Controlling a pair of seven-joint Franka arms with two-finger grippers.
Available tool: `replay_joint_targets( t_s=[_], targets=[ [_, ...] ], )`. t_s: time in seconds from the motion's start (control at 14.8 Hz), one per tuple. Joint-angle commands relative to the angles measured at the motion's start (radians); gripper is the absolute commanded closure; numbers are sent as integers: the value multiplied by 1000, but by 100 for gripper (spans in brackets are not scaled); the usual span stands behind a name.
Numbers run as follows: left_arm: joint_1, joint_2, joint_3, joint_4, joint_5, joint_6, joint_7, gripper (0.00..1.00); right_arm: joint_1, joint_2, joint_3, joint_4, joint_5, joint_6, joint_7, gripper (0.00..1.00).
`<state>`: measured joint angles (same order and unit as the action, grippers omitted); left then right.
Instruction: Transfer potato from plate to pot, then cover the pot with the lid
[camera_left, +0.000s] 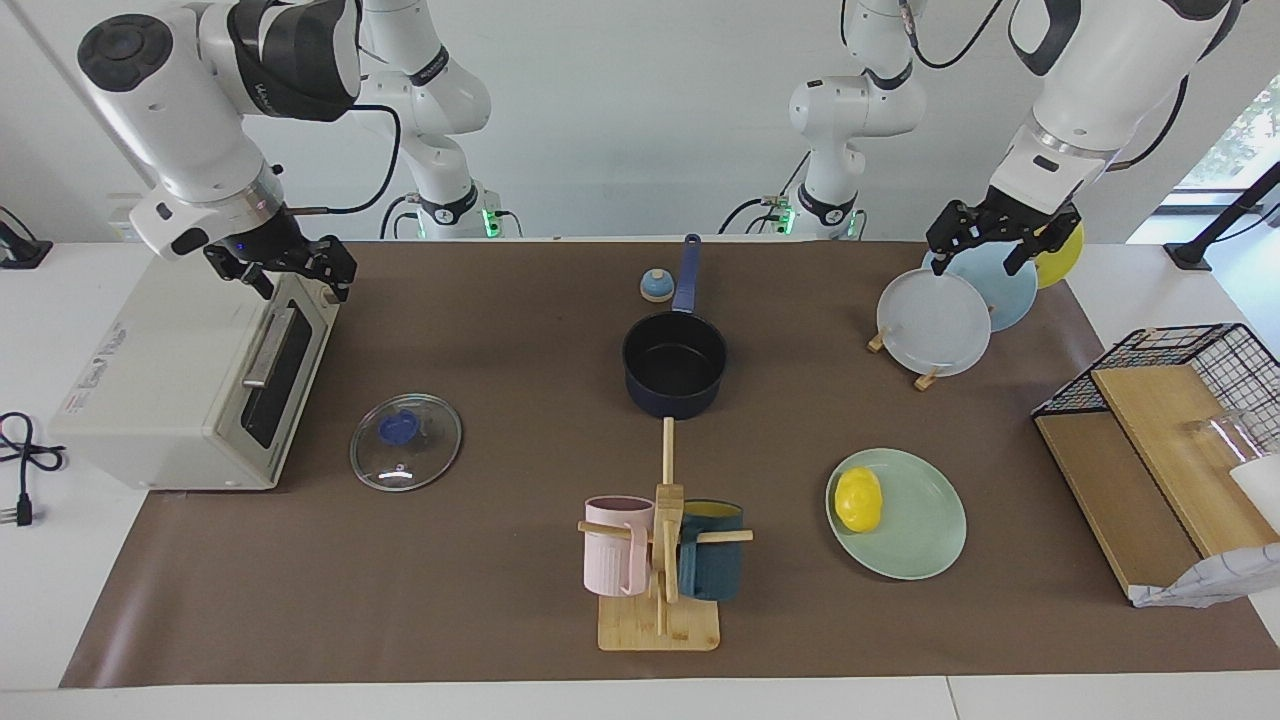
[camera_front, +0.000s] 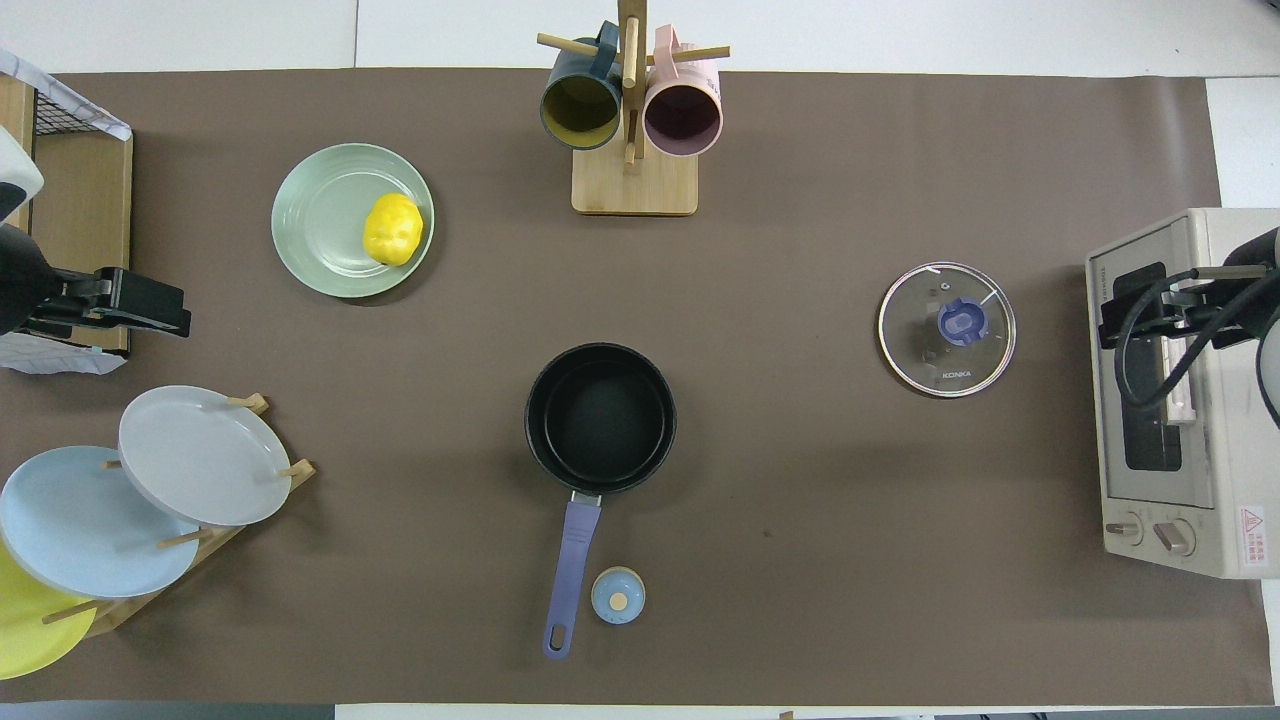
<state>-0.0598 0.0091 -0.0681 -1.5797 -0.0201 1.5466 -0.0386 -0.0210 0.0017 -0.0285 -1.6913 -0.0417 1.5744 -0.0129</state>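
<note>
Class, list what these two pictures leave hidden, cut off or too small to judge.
- Yellow upright plate: overhead view, cut by the picture's edge; facing view, partly covered by the left tool.
- Oven inside: dark door glass, both views.
- Right tool fingers: overhead view, partly covered by a cable.
- Glass by the wire basket: cut off.

A white table (camera_left: 40, 600) is covered by a brown mat (camera_left: 480, 600). Directly on the mat: a dark blue pot (camera_left: 675, 365) in the middle, its handle pointing toward the robots, with a small blue bell (camera_left: 655, 286) just beside the handle. A glass lid (camera_left: 406, 442) lies flat toward the right arm's end, next to a cream toaster oven (camera_left: 180, 385). A mint-green plate (camera_left: 915, 520) sits toward the left arm's end. A wooden mug stand (camera_left: 660, 625) and a wooden plate rack (camera_left: 925, 378) also rest there.
</note>
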Motion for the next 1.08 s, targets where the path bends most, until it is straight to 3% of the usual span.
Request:
replay_joint_targets(
  t_s=[0.0,0.2,0.54,0.81,1.02],
  targets=[
    [-6,180,-10,139,-27,29,-9,0,-13,1,6,7,23,-7,10,0],
    [-60,366,-7,274,-32,96,-14,0,-13,0,6,7,23,-8,10,0],
    [-103,557,-1,300,-46,302,-38,0,-13,0,6,7,23,-8,10,0],
    [-107,635,-1,300,-2,397,-41,0,-13,0,6,7,23,-8,10,0],
    [-106,637,1,250,9,458,-41,0,-13,0,7,7,23,-8,10,0]
  ],
)
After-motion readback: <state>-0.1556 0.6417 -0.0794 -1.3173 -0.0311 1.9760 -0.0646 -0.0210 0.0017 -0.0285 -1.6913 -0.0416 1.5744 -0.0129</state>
